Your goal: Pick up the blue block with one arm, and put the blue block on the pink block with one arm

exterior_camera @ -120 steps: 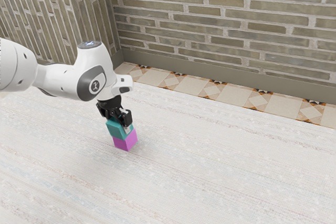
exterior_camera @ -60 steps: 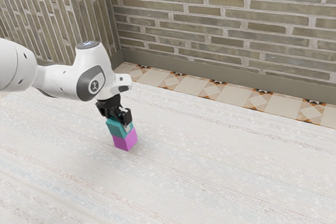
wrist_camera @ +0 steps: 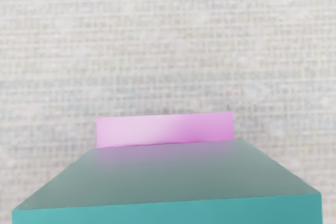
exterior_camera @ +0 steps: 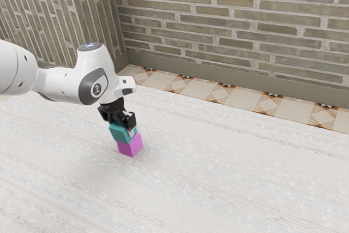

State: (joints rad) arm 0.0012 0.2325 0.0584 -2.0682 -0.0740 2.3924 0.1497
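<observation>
Left of the middle, the tool (exterior_camera: pixel 121 119) grips the blue block (exterior_camera: pixel 121 133) from both sides, sitting on the pink block (exterior_camera: pixel 131 145) on the bench (exterior_camera: pixel 229 178), so next it should, I think, let go softly and lift straight up; the small mark (exterior_camera: pixel 96 87) on the arm (exterior_camera: pixel 54 83) is too tiny to read.

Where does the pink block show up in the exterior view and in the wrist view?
Exterior view: pink block on the table, left of centre, directly under the blue block.
Wrist view: pink block peeks out past the blue block.
Shared landmark: the blue block.
</observation>
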